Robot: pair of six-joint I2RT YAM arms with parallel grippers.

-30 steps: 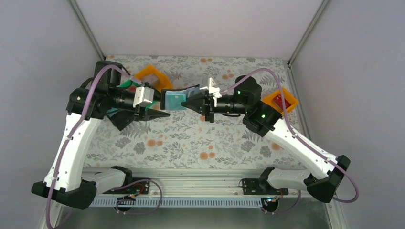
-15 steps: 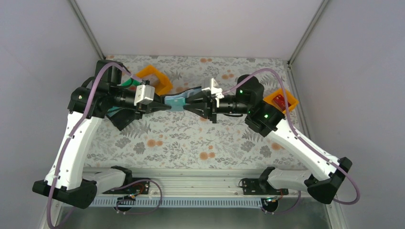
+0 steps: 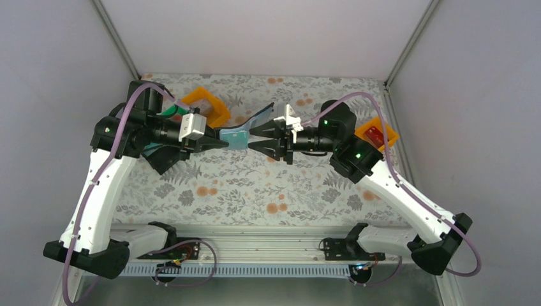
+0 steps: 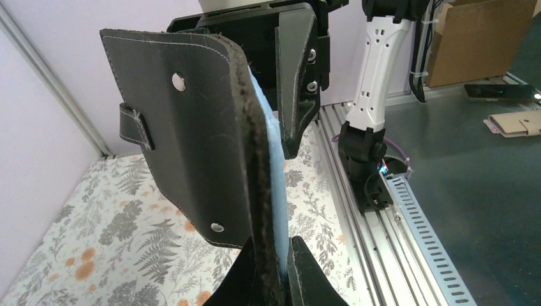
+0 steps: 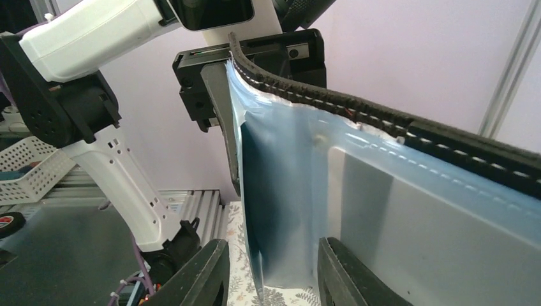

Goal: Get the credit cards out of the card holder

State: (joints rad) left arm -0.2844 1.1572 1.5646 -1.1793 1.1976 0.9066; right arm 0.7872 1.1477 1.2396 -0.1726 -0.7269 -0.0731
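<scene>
Mid-frame in the top view, the left gripper point(image 3: 220, 144) pinches the card holder point(image 3: 237, 136) (black outside, bluish pockets inside). The right gripper point(image 3: 251, 139) stands with jaws parted on either side of its opposite edge.

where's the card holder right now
In the top view the card holder hangs above the table near centre, pinched by the left gripper, with the open right gripper at its other end.
</scene>
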